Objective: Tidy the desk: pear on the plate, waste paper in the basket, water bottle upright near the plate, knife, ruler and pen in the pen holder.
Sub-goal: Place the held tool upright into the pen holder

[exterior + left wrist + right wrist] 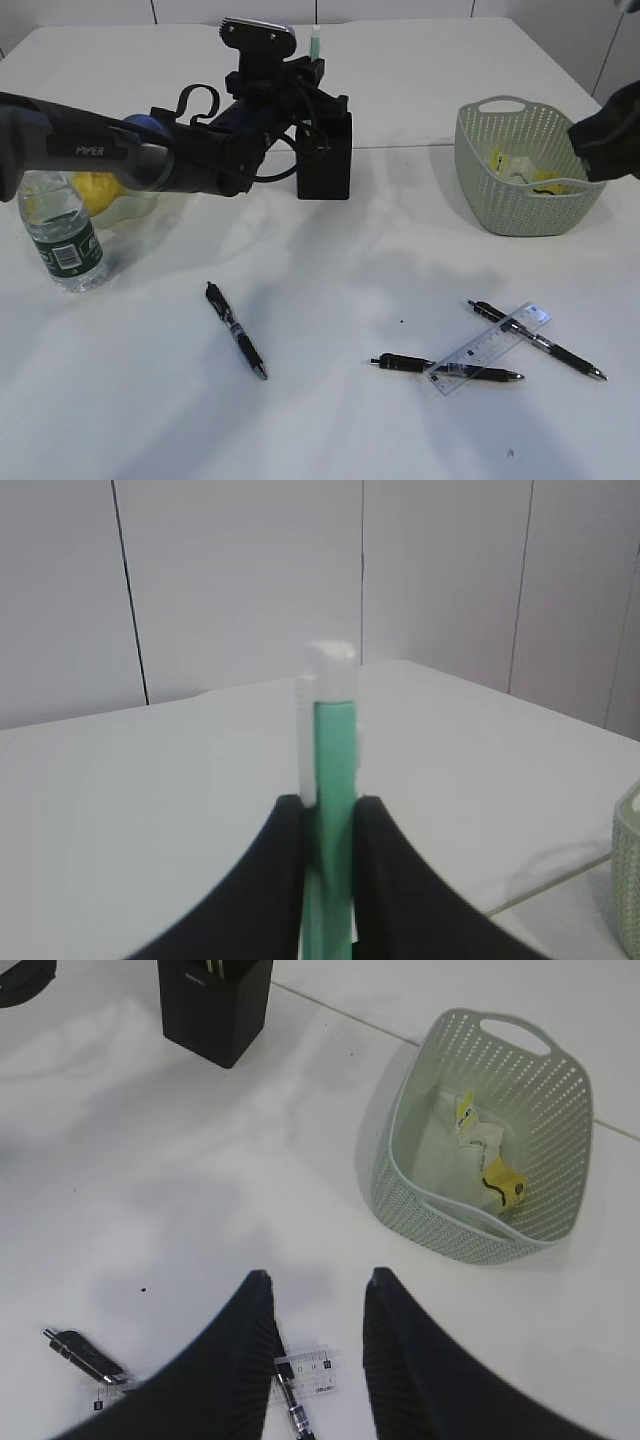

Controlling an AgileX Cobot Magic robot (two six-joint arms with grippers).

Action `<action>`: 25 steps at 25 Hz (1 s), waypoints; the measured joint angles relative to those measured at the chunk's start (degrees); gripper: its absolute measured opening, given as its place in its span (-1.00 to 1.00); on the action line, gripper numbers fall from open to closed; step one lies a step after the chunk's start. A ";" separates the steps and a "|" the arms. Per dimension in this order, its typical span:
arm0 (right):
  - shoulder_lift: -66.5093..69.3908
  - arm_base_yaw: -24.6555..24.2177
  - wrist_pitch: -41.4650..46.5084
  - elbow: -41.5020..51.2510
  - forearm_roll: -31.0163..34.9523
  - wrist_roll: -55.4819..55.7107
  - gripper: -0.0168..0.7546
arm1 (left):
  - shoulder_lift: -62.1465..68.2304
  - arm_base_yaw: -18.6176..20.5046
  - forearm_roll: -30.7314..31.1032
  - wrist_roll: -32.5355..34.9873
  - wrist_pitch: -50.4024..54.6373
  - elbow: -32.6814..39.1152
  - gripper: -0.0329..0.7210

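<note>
Your left fingers point(328, 880) clench a smooth green knife point(333, 780) above the square black pen holder point(325, 158) at twelve o'clock. Right fingers point(318, 1360) hang parted, empty, over the clear ruler point(305, 1370).

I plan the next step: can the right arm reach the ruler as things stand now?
Probably yes. The right end effector hovers open directly above the ruler, with nothing between them. The ruler lies across two pens, which may complicate a clean grasp.
</note>
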 joint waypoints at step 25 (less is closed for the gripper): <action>0.00 0.00 -1.64 0.00 -0.04 0.00 -0.28 | 2.48 1.69 2.59 -0.05 0.18 -0.04 -0.73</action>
